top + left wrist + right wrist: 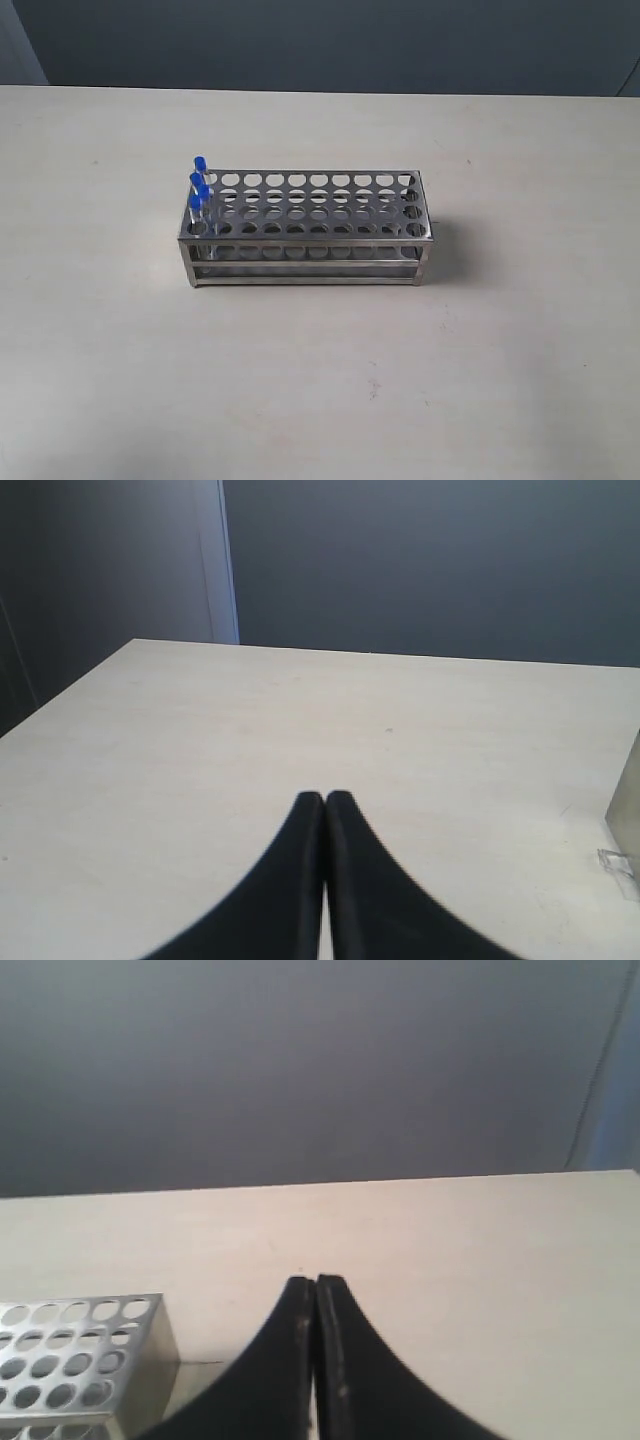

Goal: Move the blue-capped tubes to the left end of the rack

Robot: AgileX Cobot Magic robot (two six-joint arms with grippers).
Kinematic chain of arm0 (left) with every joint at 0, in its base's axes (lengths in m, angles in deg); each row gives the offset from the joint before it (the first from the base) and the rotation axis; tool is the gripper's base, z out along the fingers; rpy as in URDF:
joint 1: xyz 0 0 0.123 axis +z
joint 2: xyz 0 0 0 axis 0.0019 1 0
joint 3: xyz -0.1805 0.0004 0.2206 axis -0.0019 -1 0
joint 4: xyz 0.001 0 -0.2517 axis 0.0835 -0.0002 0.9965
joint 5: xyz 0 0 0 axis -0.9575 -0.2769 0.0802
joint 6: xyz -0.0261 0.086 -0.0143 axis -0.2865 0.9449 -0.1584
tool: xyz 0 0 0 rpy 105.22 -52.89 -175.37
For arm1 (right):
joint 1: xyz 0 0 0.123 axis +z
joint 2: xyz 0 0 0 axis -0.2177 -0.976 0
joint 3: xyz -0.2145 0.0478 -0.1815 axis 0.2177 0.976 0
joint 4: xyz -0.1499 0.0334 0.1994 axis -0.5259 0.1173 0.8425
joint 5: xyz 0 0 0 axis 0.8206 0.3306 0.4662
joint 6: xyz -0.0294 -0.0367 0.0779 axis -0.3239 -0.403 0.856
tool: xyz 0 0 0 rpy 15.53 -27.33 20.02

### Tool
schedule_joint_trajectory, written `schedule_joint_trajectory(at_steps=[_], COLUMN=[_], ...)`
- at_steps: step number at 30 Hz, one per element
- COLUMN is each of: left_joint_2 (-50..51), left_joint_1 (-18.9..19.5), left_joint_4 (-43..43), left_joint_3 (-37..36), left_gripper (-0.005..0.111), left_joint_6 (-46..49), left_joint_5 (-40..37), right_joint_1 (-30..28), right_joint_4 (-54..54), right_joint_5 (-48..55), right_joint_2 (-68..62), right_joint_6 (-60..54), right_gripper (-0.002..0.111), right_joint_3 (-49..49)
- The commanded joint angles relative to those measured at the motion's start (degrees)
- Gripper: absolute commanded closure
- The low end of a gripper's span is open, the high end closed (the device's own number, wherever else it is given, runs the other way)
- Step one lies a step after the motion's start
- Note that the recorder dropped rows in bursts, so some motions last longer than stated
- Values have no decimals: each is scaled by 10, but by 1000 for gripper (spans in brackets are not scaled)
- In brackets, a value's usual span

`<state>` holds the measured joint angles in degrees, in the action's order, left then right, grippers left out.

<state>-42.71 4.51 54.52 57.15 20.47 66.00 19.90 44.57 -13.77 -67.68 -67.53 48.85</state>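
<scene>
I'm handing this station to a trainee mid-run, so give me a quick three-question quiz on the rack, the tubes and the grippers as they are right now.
1. How many blue-capped tubes stand in the rack?
2. True or false: in the exterior view, the tubes stand at the rack's right end.
3. The left gripper and the right gripper are: A) both open, B) both shut on nothing, C) each shut on a tube.

Key: 1) four. 2) false, they stand at the left end. 3) B.
</scene>
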Motion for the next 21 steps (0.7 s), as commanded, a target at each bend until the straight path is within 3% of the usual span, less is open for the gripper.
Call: schedule_joint_trajectory(at_steps=[1,7,21], left_joint_2=[-2,-2,-2], left_joint_1=[-4,-4,-4], left_joint_4=[2,2,2], left_joint_3=[-2,-2,-2], left_gripper=[106,106,106], left_joint_6=[-1,-1,-1], left_joint_5=[2,2,2], right_joint_1=[-106,-183,-187], right_joint_4=[55,73,132], right_joint_5=[7,51,40], right_joint_2=[100,181,203], right_joint_6=[-39,-62,-144], right_gripper=[109,109,109], right_joint_3=[67,124,199])
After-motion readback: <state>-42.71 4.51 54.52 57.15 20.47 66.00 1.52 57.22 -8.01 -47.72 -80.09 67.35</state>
